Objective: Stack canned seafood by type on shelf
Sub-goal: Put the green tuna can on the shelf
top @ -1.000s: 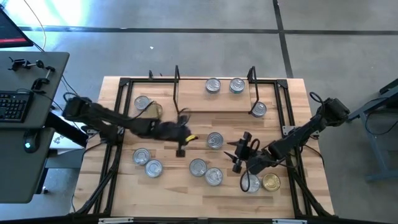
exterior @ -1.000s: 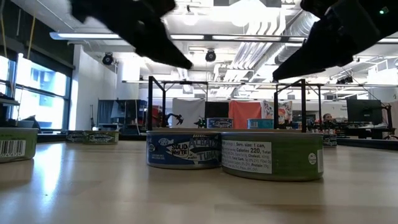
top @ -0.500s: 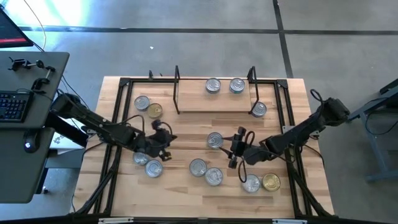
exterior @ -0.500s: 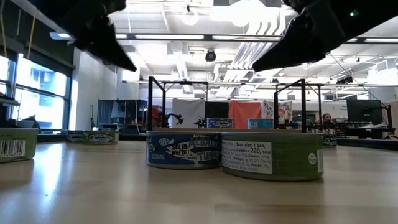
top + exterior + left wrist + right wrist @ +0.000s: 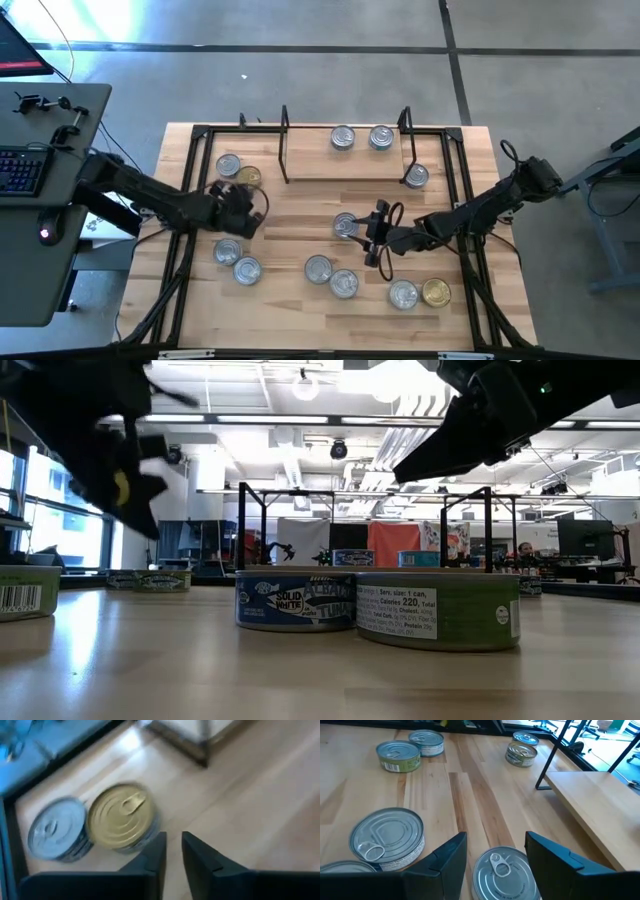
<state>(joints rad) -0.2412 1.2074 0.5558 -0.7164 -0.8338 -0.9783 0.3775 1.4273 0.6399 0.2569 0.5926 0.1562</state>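
So, tin count from the top-down view: twelve flat round cans in all, ten with silver lids and two with gold lids.

Only two silver ones (image 5: 343,138) (image 5: 381,137) sit on the shelf (image 5: 320,168), side by side on its wooden board at 12 o'clock on the counter (image 5: 300,215). One more silver tin (image 5: 416,176) sits at about 2 o'clock, just outside the shelf's right wire frame. The other nine are loose on the counter:
- a silver tin (image 5: 229,165) touching a gold tin (image 5: 248,178) at 10 o'clock
- two silver (image 5: 227,252) (image 5: 247,270) at 8 o'clock
- two silver (image 5: 318,268) (image 5: 343,284) at 6 o'clock
- a silver (image 5: 403,294) and the second gold tin (image 5: 435,292) at 5 o'clock
- one silver tin (image 5: 345,226) near the middle

Readable labels, from the low view: a blue tin (image 5: 295,603) says "SOLID WHITE ALBACORE TUNA". The green tin (image 5: 437,610) touching it has a nutrition panel with "Calories 220" and "1 can". A tin at the far left edge (image 5: 28,592) shows a barcode.

The left hand (image 5: 173,837) is just beside the gold tin at 10 o'clock, with only a narrow gap between its fingers and nothing held. The right hand (image 5: 496,837) is about half open right at the middle silver tin. That tin's lid shows between its fingers, but they aren't closed on it.
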